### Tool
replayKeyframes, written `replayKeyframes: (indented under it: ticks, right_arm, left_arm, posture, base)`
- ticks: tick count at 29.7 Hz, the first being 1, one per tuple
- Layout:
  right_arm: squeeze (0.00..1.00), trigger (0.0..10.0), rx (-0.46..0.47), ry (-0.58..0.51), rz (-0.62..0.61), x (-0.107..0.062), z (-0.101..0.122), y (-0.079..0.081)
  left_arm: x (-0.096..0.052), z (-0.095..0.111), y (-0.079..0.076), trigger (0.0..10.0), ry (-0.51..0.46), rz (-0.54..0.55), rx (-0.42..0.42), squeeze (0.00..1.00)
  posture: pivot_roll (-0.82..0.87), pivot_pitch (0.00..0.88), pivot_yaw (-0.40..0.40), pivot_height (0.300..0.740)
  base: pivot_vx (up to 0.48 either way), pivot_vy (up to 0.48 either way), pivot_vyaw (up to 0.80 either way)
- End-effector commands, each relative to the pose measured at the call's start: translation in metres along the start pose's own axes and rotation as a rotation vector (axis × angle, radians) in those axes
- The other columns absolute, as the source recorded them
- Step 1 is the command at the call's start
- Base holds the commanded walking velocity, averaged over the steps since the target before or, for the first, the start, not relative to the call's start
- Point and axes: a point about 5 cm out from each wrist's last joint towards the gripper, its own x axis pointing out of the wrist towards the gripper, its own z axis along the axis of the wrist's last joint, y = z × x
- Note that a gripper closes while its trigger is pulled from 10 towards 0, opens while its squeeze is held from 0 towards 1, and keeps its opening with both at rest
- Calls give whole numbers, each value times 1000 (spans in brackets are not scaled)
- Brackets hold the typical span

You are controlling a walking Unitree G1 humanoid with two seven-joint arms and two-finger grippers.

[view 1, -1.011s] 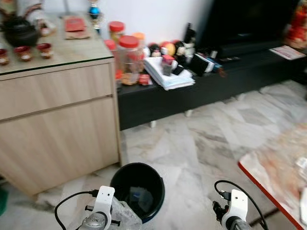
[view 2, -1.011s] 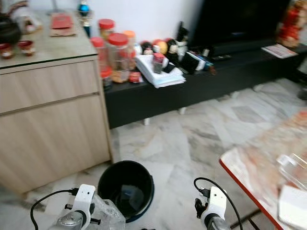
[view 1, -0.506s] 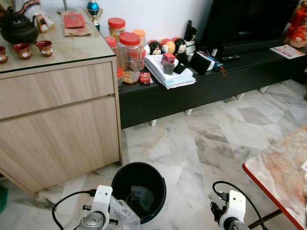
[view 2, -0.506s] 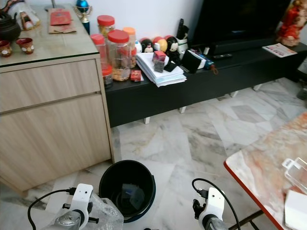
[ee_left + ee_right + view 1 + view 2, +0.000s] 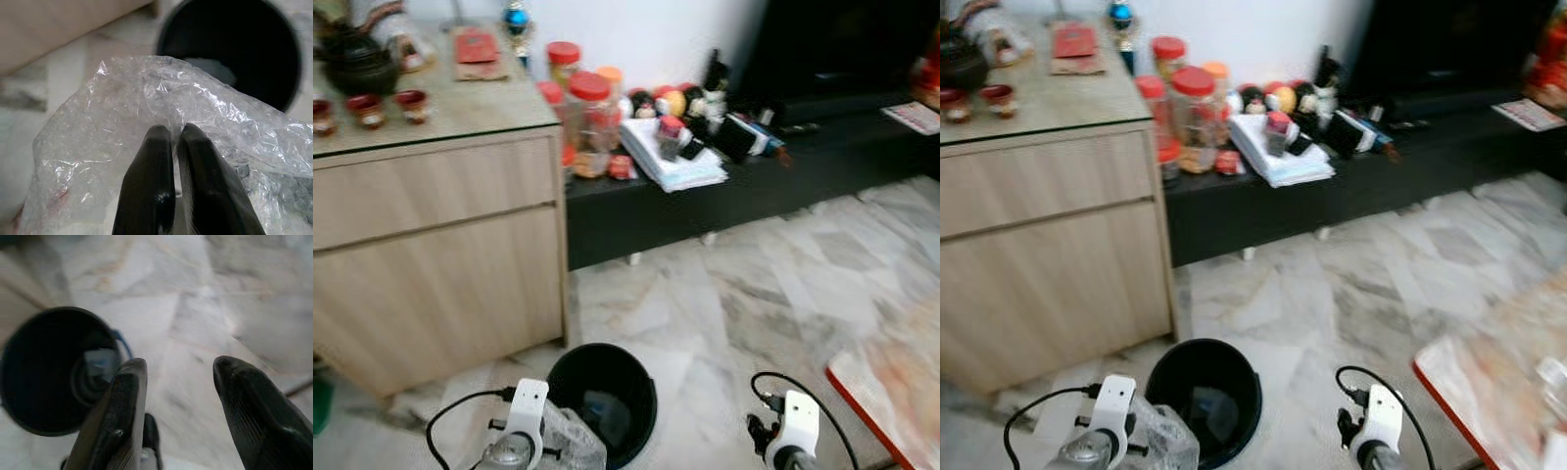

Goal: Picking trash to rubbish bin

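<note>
Room: we stand on a marble floor (image 5: 724,294) before a wooden cabinet (image 5: 431,245) and a low black shelf (image 5: 724,176) crowded with jars.
Trash: a crumpled clear plastic bag (image 5: 122,112), glossy and wrinkled, sits just beside the black rubbish bin (image 5: 603,399), its edge over the rim.
Left pincer (image 5: 168,134): our fingers are pressed together on the bag.
Right pincer (image 5: 178,367): spread wide, holding nothing, above the floor near the bin.
Change: our view has shifted and blurred; the bag remains clamped.
</note>
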Motion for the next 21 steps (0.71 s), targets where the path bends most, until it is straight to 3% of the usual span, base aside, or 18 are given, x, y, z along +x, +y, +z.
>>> replayKeyframes:
  ticks: [1,13,21]
  right_arm:
    - [0,10000,10,1,-22,-2,-2,-8]
    - [0,10000,14,11,-22,-2,-4,-7]
    - [0,10000,-27,8,-18,-2,0,-10]
  left_arm:
    - [0,-1,-4,10000,2,-4,-4,0]
    - [0,-1,-4,10000,-5,-4,-12,0]
    - [2,14,-5,10000,-65,-20,-47,0]
  posture:
    - [24,72,-121,740]
    - [23,74,-122,740]
    - [24,73,-125,740]
  base:
    - [289,0,0]
    - [291,0,-105]
    - [0,0,0]
